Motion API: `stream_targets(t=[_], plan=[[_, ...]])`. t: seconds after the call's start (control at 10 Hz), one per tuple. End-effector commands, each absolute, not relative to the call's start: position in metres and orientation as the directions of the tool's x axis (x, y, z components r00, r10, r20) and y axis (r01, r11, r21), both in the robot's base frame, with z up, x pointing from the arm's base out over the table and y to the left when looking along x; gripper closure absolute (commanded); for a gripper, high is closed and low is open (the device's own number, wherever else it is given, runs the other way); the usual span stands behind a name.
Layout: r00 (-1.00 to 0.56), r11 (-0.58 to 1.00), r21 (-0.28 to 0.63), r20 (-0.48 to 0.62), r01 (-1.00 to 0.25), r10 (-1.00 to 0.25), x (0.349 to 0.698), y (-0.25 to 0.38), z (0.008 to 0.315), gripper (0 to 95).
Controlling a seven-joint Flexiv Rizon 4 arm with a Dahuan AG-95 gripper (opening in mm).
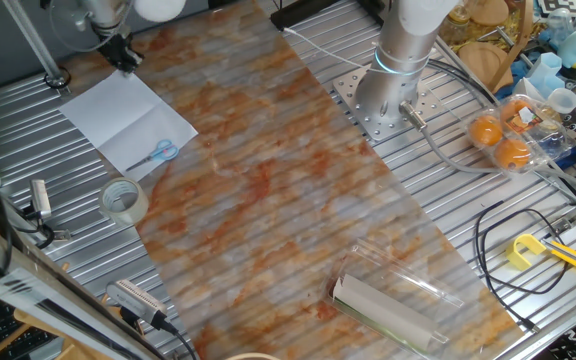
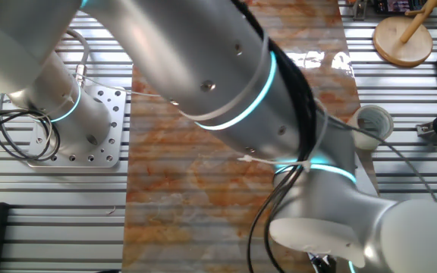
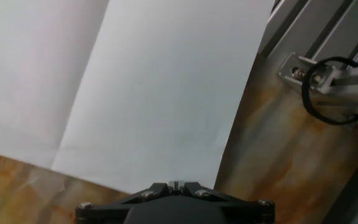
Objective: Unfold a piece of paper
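Note:
The piece of paper lies spread flat at the far left of the orange-patterned mat, with a crease across it and a pair of light-blue-handled scissors near its front edge. My gripper hangs just over the paper's far corner, its jaws together. In the hand view the white paper fills most of the frame, one crease running down its left part. There the gripper is shut, and nothing shows between its fingers. In the other fixed view my arm hides the paper.
A translucent tape roll sits just in front of the paper. A rolled sheet in clear plastic lies at the mat's near end. Oranges in a plastic box, a yellow tool and cables lie right. A metal bracket stands beside the paper.

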State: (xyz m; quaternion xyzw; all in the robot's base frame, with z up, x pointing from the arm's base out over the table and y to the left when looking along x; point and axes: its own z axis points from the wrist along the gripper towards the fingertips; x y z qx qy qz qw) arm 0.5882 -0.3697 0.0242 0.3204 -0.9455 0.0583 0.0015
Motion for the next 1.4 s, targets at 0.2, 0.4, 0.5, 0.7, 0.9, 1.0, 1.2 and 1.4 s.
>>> stream_targets(t=[0.2, 0.4, 0.5, 0.7, 0.9, 1.0, 1.2, 1.4], plan=[[-0.795, 0.788, -0.113, 0.033, -0.605, -0.606, 0.59, -0.371, 0.019, 95.0], [-0.795, 0.788, -0.114, 0.028, -0.605, -0.606, 0.59, -0.371, 0.018, 95.0], [-0.795, 0.788, -0.113, 0.027, -0.605, -0.606, 0.592, -0.371, 0.019, 95.0], [-0.795, 0.789, -0.109, 0.027, -0.605, -0.606, 0.604, -0.37, 0.023, 95.0], [-0.796, 0.791, -0.097, 0.027, -0.604, -0.604, 0.626, -0.365, 0.025, 95.0], [-0.798, 0.794, -0.091, 0.026, -0.601, -0.601, 0.633, -0.363, 0.025, 95.0], [-0.804, 0.8, -0.083, 0.025, -0.594, -0.594, 0.649, -0.355, 0.024, 95.0], [-0.812, 0.808, -0.083, 0.022, -0.583, -0.583, 0.661, -0.346, 0.02, 95.0]])
